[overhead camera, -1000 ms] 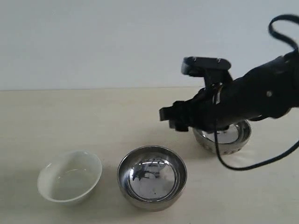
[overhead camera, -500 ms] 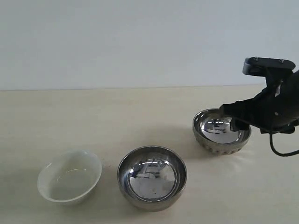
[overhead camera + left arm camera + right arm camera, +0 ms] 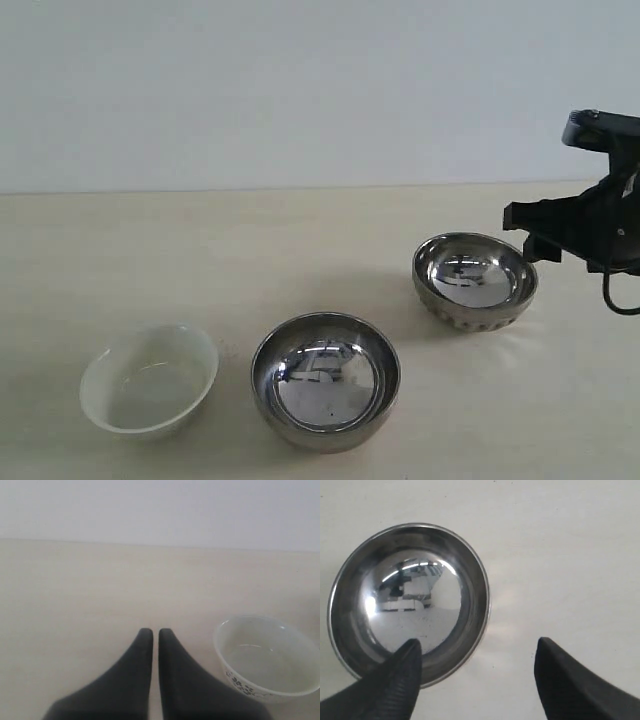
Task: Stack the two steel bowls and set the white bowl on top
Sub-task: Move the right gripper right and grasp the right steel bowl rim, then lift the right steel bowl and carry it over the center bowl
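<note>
Progress: nothing stacked yet | your right gripper (image 3: pixel 477 646) hangs open, empty, at the ribbed steel bowl (image 3: pixel 475 280) | your left gripper (image 3: pixel 155 632) closed, empty, near the white bowl (image 3: pixel 150 378) | smooth steel bowl (image 3: pixel 325 380) sits between, apart.

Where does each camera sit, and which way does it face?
Exterior: off the arms, angled down at the table; shows white bowl, smooth steel bowl, ribbed steel bowl, right hand.
Left wrist: low, looking across the table; shut left hand, white bowl.
Right wrist: looking down past the open right hand onto the ribbed steel bowl.
Shared: exterior also shows both those bowls.
</note>
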Available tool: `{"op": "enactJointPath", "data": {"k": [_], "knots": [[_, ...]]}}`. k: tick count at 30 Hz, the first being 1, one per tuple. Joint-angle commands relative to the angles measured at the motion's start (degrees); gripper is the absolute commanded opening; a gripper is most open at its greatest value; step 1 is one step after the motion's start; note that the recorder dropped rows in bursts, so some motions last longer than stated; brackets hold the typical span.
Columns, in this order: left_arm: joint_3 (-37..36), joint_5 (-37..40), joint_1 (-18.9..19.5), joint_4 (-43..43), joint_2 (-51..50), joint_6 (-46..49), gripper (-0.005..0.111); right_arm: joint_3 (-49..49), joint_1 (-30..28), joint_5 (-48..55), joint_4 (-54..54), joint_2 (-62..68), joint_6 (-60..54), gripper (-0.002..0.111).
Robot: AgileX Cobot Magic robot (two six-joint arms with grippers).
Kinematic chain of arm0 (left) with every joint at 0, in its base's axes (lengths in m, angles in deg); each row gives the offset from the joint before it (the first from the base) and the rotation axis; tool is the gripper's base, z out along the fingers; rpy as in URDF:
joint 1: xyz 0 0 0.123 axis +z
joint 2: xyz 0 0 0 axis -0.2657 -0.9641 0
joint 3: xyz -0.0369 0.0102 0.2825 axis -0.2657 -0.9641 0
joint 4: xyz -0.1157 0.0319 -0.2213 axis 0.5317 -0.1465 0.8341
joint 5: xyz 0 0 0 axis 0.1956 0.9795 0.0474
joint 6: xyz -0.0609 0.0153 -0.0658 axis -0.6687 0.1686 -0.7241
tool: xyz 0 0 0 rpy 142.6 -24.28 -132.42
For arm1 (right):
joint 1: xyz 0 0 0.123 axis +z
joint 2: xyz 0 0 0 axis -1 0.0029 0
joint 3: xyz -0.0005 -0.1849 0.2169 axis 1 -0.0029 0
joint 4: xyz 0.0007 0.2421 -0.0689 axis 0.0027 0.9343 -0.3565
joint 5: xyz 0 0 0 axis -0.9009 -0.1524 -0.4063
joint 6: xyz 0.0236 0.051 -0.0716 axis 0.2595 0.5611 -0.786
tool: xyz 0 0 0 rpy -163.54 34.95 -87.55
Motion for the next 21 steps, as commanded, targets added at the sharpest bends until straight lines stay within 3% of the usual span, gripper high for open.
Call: {"op": "enactJointPath", "data": {"k": [1, 13, 21], "knots": [[-0.17, -0.43, -0.29, 0.00, 0.18, -0.27, 0.004, 0.01, -0.75, -3.36, -0.58, 2.77, 1.03, 0.058], [-0.17, -0.43, -0.29, 0.00, 0.18, -0.27, 0.004, 0.01, -0.65, -13.82, -0.43, 14.60, 3.53, 0.055], [-0.17, -0.43, -0.29, 0.00, 0.18, -0.27, 0.004, 0.01, -0.65, -16.71, -0.43, 18.54, 4.34, 0.012]]}}
